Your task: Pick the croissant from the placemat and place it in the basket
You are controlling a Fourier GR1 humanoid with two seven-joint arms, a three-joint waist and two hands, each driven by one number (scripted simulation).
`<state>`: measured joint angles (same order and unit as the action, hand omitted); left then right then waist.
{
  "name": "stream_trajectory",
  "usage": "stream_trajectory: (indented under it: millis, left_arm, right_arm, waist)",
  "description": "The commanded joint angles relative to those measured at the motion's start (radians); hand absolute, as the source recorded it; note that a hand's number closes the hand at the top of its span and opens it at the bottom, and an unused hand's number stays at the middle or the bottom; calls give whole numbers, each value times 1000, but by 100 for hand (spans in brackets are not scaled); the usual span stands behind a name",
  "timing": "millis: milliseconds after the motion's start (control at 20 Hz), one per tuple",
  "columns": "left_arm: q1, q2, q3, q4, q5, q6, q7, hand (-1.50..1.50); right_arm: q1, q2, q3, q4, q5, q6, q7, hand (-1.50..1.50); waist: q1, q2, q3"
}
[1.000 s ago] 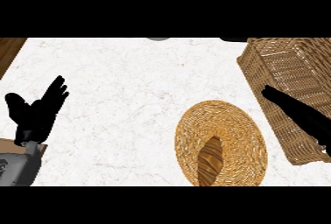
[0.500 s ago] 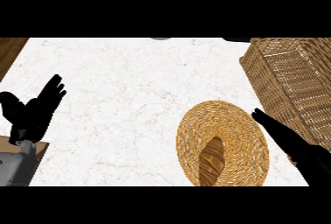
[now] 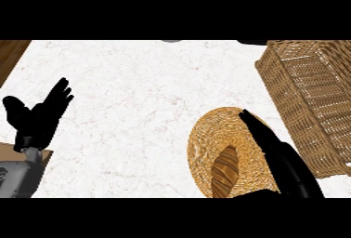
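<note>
White counter (image 3: pixel 137 93) (marbled, perhaps).

Tabletop (image 3: pixel 137 93): white, marbled with faint grey veins, filling most of the view. Wooden surface (image 3: pixel 12 53): brown strip at the upper left corner, beyond the tabletop's edge. Dark objects (image 3: pixel 175 41): small, cut off at the tabletop's far edge, kind cannot be told.

My left hand (image 3: pixel 35 122): matte black, slim fingers and thumb | left forearm (image 3: pixel 19 174): grey, boxy casing | my right hand (image 3: pixel 274 151): matte black, long slender fingers
</note>
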<state>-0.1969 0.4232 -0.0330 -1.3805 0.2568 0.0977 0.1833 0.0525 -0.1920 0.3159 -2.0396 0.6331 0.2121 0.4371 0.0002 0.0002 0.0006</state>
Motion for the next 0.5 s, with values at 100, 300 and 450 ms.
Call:
stream_trajectory:
  millis: [100,300,450]
  left_arm:
    - [0,-3,32,-32,-21,-21,39,0]
    - [-18,-39,37,-17,-56,-20,43,0]
    - [-30,-73,66,71,-63,-55,-24,0]
  right_arm:
    - [-5,34,33,211,92,-62,-74,-150]
    - [8,38,60,184,106,1,-16,-150]
    - [5,3,-3,260,93,-18,-128,-150]
  waist:
    - [2,0,0]
    - [-1,-1,-1]
    - [-3,0,-1]
